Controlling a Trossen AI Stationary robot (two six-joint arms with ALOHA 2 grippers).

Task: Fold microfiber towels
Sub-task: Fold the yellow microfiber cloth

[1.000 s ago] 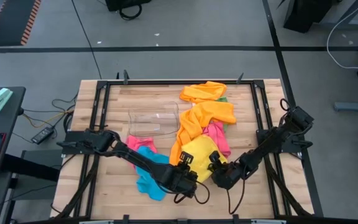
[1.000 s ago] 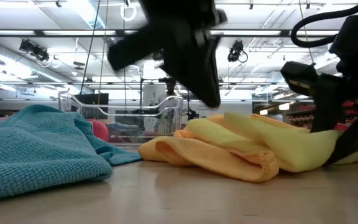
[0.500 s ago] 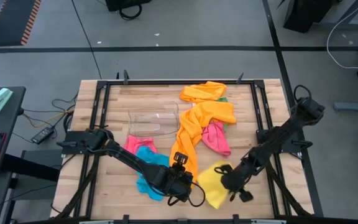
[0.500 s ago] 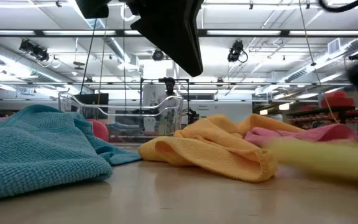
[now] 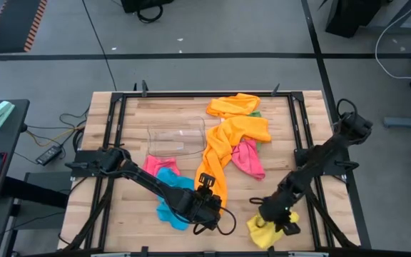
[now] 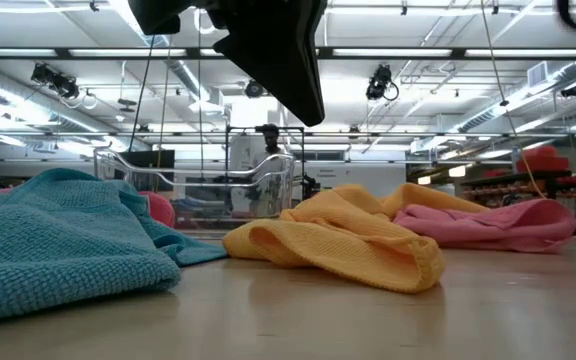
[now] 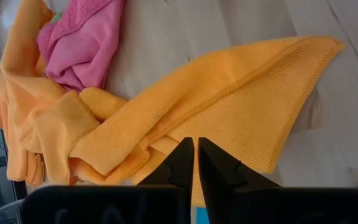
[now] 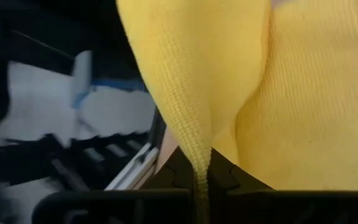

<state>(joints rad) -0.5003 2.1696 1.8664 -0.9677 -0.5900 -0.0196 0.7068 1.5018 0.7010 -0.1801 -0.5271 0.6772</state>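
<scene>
The right gripper (image 5: 275,219) pinches a yellow towel (image 5: 266,228), bunched at the bench's (image 5: 295,143) front edge. We see the left gripper (image 5: 207,208) pressed together, holding nothing, above the near end of the long orange towel (image 5: 218,153). A blue towel (image 5: 171,198) lies beside it, pink towels (image 5: 248,157) farther back, and a clear bin (image 5: 175,138) behind those.

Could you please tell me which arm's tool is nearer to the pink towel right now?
Left. The left tool is shut beside the long orange towel, just across it from the pink towel. The right tool holds the yellow towel near the table's front edge, farther away.
</scene>
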